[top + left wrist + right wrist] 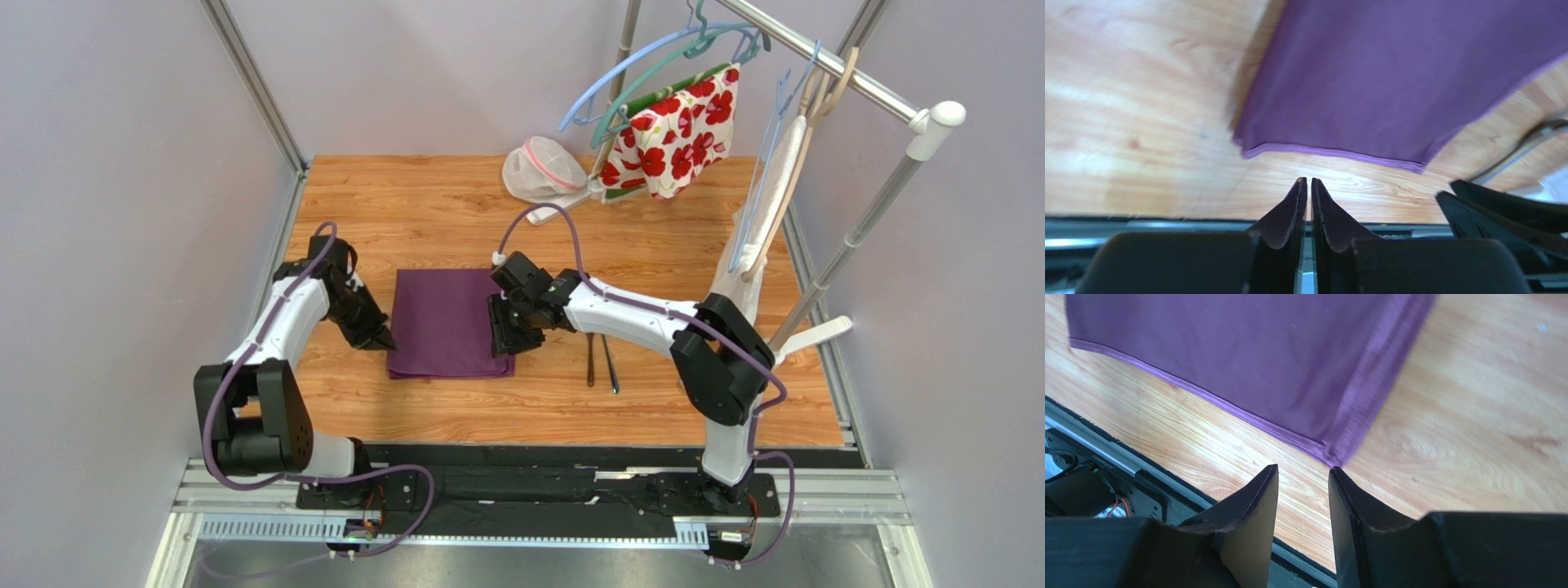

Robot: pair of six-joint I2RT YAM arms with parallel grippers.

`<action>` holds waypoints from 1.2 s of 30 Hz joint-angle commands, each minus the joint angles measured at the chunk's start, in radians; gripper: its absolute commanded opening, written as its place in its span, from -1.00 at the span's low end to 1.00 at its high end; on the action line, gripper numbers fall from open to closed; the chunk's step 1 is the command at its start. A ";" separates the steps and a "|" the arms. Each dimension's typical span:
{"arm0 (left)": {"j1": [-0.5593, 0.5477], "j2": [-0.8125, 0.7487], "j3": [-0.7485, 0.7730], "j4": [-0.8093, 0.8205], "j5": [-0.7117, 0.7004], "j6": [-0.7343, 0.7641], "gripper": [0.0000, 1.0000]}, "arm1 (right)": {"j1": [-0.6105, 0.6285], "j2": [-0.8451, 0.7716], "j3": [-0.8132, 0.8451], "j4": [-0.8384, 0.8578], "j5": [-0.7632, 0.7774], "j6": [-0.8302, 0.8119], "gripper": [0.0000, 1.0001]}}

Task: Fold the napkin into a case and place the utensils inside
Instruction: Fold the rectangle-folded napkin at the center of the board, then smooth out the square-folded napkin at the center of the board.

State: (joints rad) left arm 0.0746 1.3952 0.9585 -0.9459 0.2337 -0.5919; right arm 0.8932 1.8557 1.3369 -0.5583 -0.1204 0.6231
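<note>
The dark purple napkin (444, 321) lies flat on the wooden table as a doubled rectangle with stacked hems along its near edge (1333, 152). My left gripper (378, 336) sits just off its left near corner, clear of the cloth (1401, 79). Its jaws (1306, 180) are almost together, with only a thin slit and nothing in it. My right gripper (503, 343) is at the right near corner and stands open (1303, 470). One fingertip is beside the cloth corner (1332, 457) and holds nothing. The two utensils (600, 363) lie side by side to the right.
A white mesh pouch (540, 172), a flowered cloth (672, 135) and hangers on a rack (785, 184) stand at the back right. The black base rail (1137, 471) runs close along the table's near edge.
</note>
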 commanded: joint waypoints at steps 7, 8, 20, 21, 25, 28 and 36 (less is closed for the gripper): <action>0.005 0.142 0.002 0.167 0.128 0.050 -0.82 | -0.017 0.140 0.134 0.046 -0.128 -0.086 -0.59; 0.005 0.152 -0.003 0.171 0.124 0.052 -0.82 | -0.020 0.140 0.124 0.047 -0.128 -0.085 -0.61; 0.005 0.133 -0.083 0.205 0.093 0.046 -0.83 | -0.030 0.066 -0.056 0.060 -0.093 -0.039 -0.68; 0.005 0.130 -0.084 0.200 0.093 0.046 -0.82 | -0.030 0.051 -0.062 0.055 -0.087 -0.039 -0.68; 0.004 0.107 -0.098 0.194 0.082 0.046 -0.82 | -0.030 0.004 -0.096 0.038 -0.041 -0.036 -0.67; 0.004 0.103 -0.096 0.185 0.098 0.038 -0.81 | -0.030 -0.015 -0.104 0.018 -0.015 -0.042 -0.68; 0.004 0.041 -0.099 0.190 0.154 0.032 -0.81 | -0.034 -0.041 -0.026 -0.043 0.045 -0.080 -0.67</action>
State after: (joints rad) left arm 0.0746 1.5013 0.8608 -0.7593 0.3470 -0.5606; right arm 0.8608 1.8545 1.2411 -0.5762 -0.1177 0.5686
